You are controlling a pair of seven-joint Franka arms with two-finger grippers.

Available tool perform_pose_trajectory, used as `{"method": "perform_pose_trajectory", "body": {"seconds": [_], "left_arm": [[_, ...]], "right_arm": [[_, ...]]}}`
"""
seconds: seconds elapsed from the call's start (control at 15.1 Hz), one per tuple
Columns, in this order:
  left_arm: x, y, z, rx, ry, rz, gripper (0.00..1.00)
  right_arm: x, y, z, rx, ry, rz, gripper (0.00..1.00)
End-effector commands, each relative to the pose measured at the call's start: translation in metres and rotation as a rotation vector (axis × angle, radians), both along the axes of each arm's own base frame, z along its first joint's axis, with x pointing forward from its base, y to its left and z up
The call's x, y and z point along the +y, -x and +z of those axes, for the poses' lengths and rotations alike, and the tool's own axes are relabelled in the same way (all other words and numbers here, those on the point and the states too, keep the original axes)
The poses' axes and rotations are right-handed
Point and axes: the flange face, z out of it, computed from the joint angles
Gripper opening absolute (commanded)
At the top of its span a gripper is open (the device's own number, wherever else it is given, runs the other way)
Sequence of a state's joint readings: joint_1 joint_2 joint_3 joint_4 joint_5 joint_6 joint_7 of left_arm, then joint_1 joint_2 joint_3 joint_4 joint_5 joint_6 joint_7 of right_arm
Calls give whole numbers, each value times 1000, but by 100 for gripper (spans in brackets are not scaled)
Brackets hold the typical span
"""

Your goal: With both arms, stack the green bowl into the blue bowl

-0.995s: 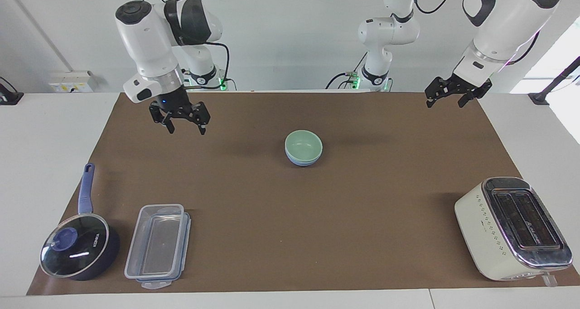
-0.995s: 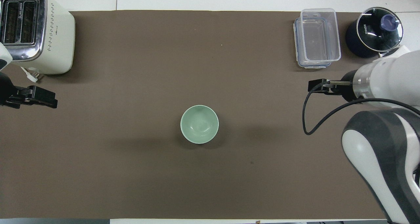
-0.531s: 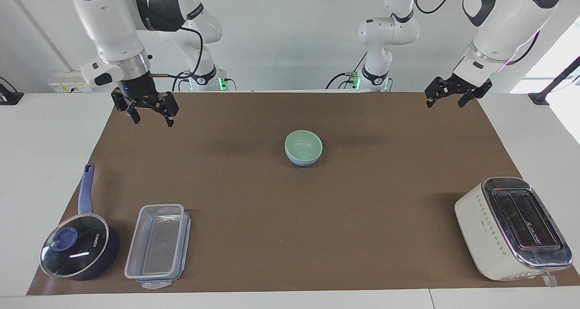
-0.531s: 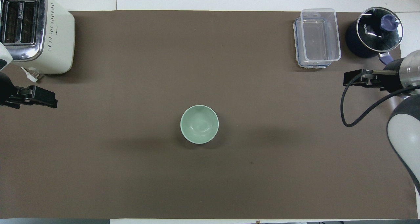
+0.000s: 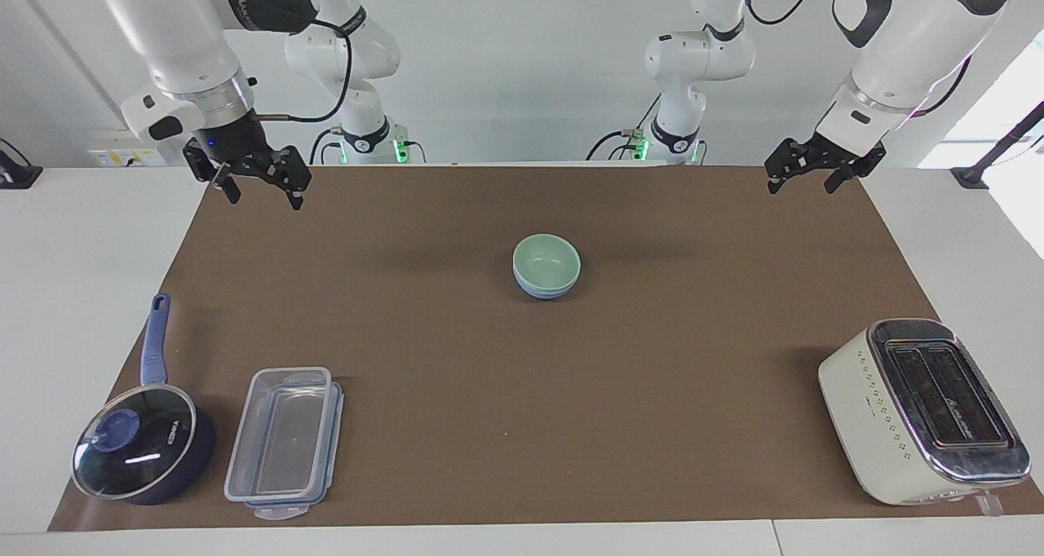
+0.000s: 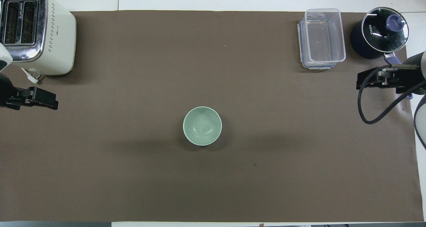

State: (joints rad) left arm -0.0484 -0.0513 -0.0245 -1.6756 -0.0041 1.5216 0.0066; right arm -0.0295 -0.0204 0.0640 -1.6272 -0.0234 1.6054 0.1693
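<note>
Right gripper [image 5: 256, 187] hangs at the facing view's upper left, fingers spread, holding nothing. Left gripper [image 5: 807, 174] waits at upper right, also spread and empty. At centre frame, the green bowl [image 5: 546, 262] sits nested in the blue bowl [image 5: 545, 292] on the brown mat [image 5: 522, 425].

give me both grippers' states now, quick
Left gripper: open, holding nothing, up over the mat's corner.
Right gripper: open, holding nothing, up by the mat's far left corner in the facing view.
</note>
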Motion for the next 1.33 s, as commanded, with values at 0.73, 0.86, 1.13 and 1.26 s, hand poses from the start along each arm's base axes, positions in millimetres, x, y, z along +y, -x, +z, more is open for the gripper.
{"method": "perform_pose_trajectory", "body": {"seconds": [0.73, 0.86, 1.13, 1.26], "left_arm": [[0, 2, 5, -15, -28, 1, 100], [0, 2, 5, -15, -28, 3, 100], [0, 2, 5, -15, -28, 1, 100], [0, 2, 5, -15, -28, 1, 100]], "right_arm": [[-4, 13, -9, 61, -8, 4, 100], [-4, 12, -9, 59, -8, 4, 100], [-2, 11, -9, 47, -15, 8, 100], [0, 10, -8, 38, -21, 12, 100]]}}
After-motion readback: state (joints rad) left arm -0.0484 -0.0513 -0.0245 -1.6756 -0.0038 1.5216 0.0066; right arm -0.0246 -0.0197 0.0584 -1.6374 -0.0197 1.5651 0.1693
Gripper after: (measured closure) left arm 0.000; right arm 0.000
